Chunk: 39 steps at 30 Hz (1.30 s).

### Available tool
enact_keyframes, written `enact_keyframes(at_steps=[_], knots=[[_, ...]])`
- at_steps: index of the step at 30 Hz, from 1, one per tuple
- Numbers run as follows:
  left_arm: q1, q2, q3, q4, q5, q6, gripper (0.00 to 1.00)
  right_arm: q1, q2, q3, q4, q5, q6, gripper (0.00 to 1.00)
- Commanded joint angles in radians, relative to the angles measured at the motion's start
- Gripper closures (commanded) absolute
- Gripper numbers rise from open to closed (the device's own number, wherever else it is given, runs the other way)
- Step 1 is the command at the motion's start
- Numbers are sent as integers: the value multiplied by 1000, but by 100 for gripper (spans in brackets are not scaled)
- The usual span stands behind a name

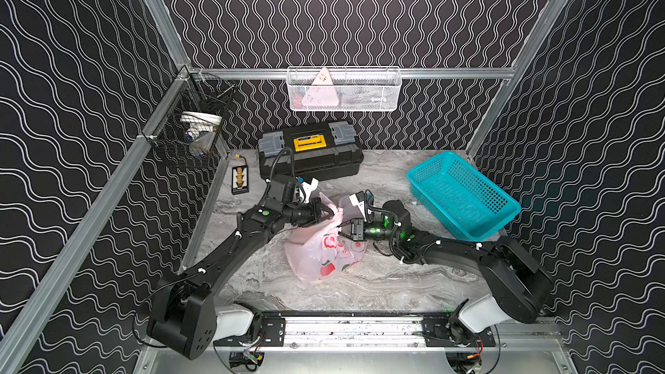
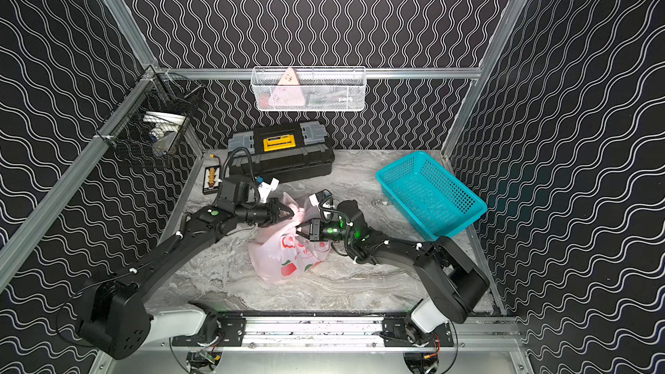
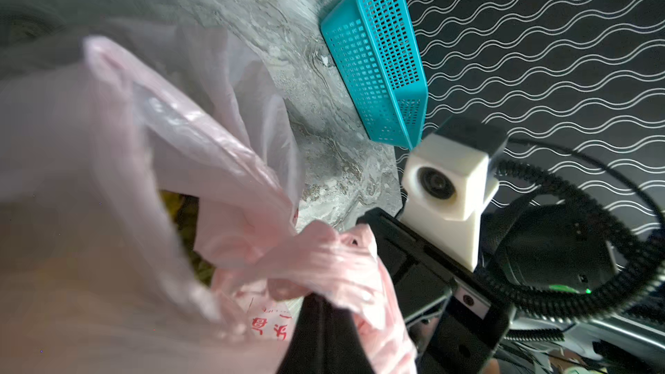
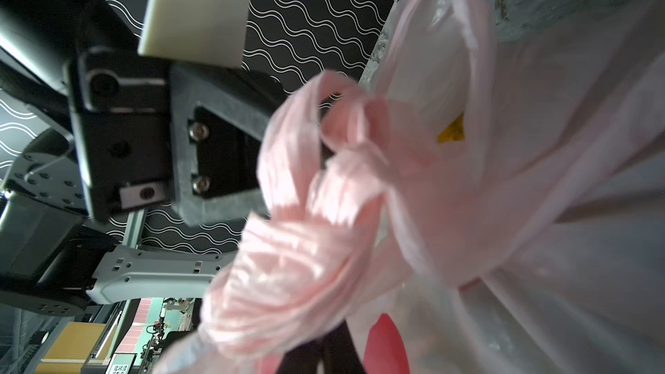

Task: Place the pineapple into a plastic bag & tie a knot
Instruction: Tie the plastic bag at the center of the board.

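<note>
both arms reach inward, claws meeting above the thin pale-pink translucent plastic bag (image 1: 324,253), which lies near the teal perforated plastic basket (image 1: 464,196), on its left-arm side.
left gripper (image 1: 333,212) and right gripper (image 1: 342,228) are each pressed together, pinching the bunched handle strips at the loose knot (image 4: 345,127). the wrist views show a yellow-green patch (image 3: 183,217) inside the bag, which the top views do not show.

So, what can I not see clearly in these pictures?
- Pineapple: only a yellow-green patch in the wrist views; plastic bag film covers it in both top views.
- Knot: blurred in the right wrist view, too small in top views.
- Wire basket contents: too small behind mesh, top views.
</note>
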Motion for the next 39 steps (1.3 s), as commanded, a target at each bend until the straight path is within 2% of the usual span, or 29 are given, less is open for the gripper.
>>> enact_keyframes(at_steps=[1,4,9,17,21,27,34,39], knots=[[23,-3,104,-181,-203,169,100,4,-55,24,-244,-16,-103,100],[26,18,200,-258,-318,242,100,9,-91,41,-415,-6,-177,100],[35,51,283,-323,-431,318,100,13,-122,48,-559,24,-240,100],[92,35,296,-315,-557,372,100,13,-135,19,-655,106,-277,100],[108,68,306,-285,-633,394,100,13,-136,0,-775,173,-304,100],[124,100,251,-221,-559,361,100,13,-172,-28,-790,176,-297,100],[172,106,278,-250,-616,400,100,13,-102,14,-894,241,-351,100],[226,135,296,-217,-592,394,100,12,-154,1,-941,285,-349,100]])
